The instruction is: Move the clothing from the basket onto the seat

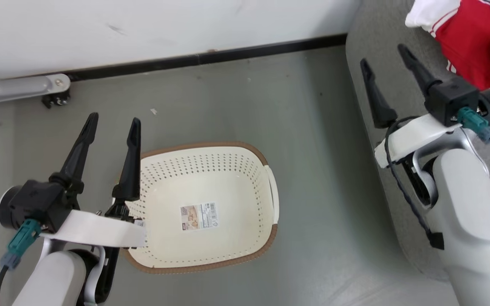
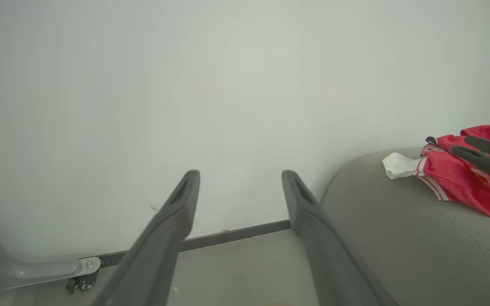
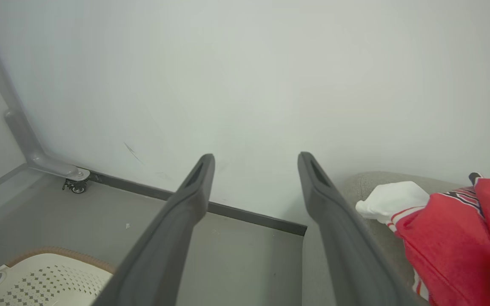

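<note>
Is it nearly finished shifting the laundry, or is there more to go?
Looks like there's more to go. The basket on the floor has nothing in it but its label, and the red clothes lie heaped on the sofa. Nothing is in hand: the left claw and right claw are both open and hold nothing. I can see the clothes still left to move.

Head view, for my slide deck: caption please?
Basket empty on the floor, red clothing on the grey seat, left gripper and right gripper open.

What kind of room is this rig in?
Likely a staged living-room corner, possibly in a lab: grey fabric sofa with red clothing on it, laundry basket on a smooth grey floor, plain white wall.
</note>
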`<state>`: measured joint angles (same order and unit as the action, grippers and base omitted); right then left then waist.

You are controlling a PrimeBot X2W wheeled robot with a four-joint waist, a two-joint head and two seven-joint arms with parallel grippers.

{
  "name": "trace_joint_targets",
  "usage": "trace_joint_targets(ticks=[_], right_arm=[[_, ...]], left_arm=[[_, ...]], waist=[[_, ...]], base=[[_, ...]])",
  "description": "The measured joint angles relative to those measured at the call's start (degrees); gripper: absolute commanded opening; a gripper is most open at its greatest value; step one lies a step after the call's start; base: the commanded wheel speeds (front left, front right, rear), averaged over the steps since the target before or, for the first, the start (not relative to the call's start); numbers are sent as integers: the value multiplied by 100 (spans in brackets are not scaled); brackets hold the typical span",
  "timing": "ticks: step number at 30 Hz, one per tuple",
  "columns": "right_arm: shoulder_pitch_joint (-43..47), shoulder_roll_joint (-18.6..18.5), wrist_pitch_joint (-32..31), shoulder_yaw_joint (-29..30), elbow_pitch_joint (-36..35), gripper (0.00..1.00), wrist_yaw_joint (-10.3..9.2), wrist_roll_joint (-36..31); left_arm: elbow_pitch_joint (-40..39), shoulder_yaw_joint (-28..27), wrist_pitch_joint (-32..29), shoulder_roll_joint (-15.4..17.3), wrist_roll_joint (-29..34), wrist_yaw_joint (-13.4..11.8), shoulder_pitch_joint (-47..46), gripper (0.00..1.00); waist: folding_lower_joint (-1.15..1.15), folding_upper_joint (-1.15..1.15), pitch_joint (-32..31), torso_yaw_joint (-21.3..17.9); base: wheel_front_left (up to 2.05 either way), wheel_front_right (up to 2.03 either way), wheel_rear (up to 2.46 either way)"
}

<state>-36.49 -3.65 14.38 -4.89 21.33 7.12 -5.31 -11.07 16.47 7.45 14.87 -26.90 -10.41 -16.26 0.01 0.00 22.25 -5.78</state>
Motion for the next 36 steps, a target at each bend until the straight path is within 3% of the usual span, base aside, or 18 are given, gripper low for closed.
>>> trace_joint_targets(ticks=[12,23,36], right_arm=[[539,-168,9,-268,-859,100,0,227],[1449,-377,9,68,-1313,100,0,285],[2275,-349,9,386,-1669,100,0,445]], left_arm=[[192,-62,525,-5,-35,102,387,100],[587,-86,614,83,-34,209,998,100],[792,-154,677,120,-33,448,1356,100]], waist=[[0,0,-595,350],[0,0,-1145,576],[0,0,-1655,735]], base=[[0,0,0],[0,0,0],[0,0,0]])
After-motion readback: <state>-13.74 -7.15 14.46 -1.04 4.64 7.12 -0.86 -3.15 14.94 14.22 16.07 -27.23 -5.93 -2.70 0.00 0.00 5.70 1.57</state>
